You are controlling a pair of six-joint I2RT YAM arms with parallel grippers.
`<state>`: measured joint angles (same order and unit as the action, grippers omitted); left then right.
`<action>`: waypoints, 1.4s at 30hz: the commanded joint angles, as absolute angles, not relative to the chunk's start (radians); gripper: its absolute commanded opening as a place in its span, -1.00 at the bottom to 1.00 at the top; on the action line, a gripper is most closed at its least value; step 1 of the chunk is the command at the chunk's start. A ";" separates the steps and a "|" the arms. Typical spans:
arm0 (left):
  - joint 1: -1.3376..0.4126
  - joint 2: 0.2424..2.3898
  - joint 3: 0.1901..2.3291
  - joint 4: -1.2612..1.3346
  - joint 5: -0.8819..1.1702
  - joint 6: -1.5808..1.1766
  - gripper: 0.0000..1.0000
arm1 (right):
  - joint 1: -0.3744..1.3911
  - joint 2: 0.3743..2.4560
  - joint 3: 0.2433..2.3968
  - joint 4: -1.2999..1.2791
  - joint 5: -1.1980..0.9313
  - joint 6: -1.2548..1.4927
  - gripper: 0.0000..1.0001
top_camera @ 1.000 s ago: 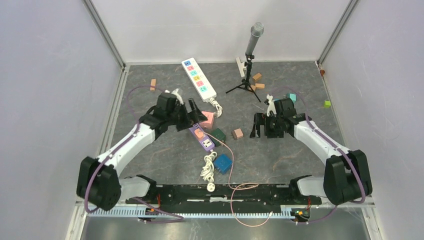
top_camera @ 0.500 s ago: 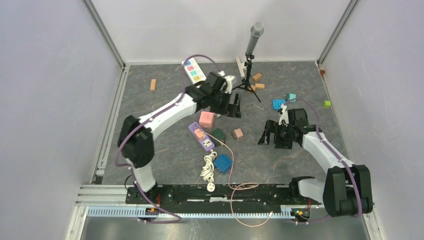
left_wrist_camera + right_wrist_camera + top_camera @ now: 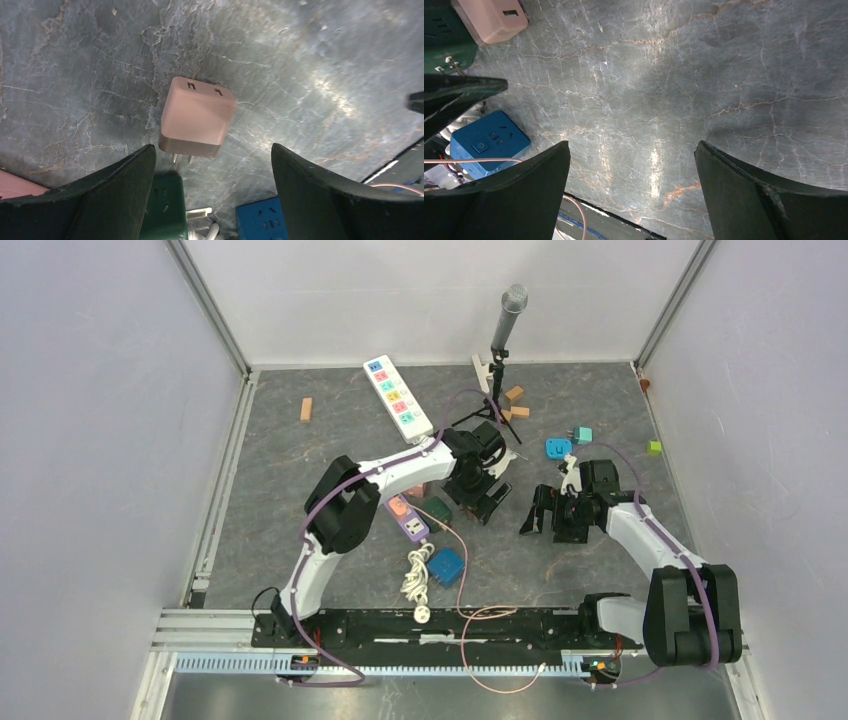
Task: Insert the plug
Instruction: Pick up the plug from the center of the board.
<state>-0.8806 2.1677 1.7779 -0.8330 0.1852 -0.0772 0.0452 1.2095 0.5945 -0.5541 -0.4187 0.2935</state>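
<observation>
A pale pink cube plug (image 3: 197, 117) with two metal prongs lies on the grey floor. In the left wrist view it sits just past my fingertips, between the lines of the two jaws and untouched. My left gripper (image 3: 212, 150) is open and hangs low over it; in the top view the left gripper (image 3: 487, 502) hides the plug. A purple power strip (image 3: 404, 515) lies to the left, and a white power strip (image 3: 398, 398) sits at the back. My right gripper (image 3: 545, 523) is open over bare floor, nothing between the jaws of this right gripper (image 3: 632, 145).
A green adapter (image 3: 162, 210) and a blue adapter (image 3: 262, 222) lie close to the plug. A coiled white cable (image 3: 417, 575), a microphone on a tripod (image 3: 500, 350), a blue plug (image 3: 557, 448) and several wooden blocks (image 3: 514, 400) are scattered about.
My left arm swung from the back by the white strip down to the centre, over the pink plug. Its jaws narrowed slightly. The right gripper barely moved.
</observation>
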 commanded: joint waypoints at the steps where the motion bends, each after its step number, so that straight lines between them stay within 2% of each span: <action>1: -0.877 2.204 1.819 -0.860 0.163 -0.002 0.80 | 0.043 1.201 0.574 -0.548 -0.448 0.283 0.96; 9: -0.885 2.277 1.869 -0.850 0.120 0.094 0.63 | 0.042 1.221 0.612 -0.580 -0.457 0.256 0.96; 13: -0.887 2.274 1.850 -0.850 0.129 0.132 0.34 | 0.043 1.227 0.643 -0.591 -0.463 0.257 0.96; 16: -0.890 2.252 1.818 -0.848 0.145 0.153 0.05 | 0.043 1.234 0.693 -0.611 -0.454 0.243 0.96; 20: -0.891 2.205 1.793 -0.847 0.159 0.154 -0.17 | 0.043 1.249 0.776 -0.656 -0.436 0.206 0.96; 25: -0.891 2.052 1.699 -0.753 0.151 0.108 -0.30 | 0.043 1.282 0.880 -0.720 -0.452 0.175 0.96; 30: -0.891 1.872 1.595 -0.671 0.089 0.061 -0.59 | 0.045 1.284 0.978 -0.745 -0.515 0.174 0.96; 35: -0.891 1.708 1.493 -0.608 0.032 0.011 -0.77 | 0.065 1.283 1.060 -0.763 -0.584 0.151 0.96; 38: -0.890 1.612 1.422 -0.558 0.007 -0.031 -0.95 | 0.097 1.283 1.116 -0.756 -0.630 0.161 0.96; 42: -0.890 1.498 1.339 -0.496 -0.039 -0.066 -0.96 | 0.172 1.293 1.206 -0.715 -0.698 0.205 0.96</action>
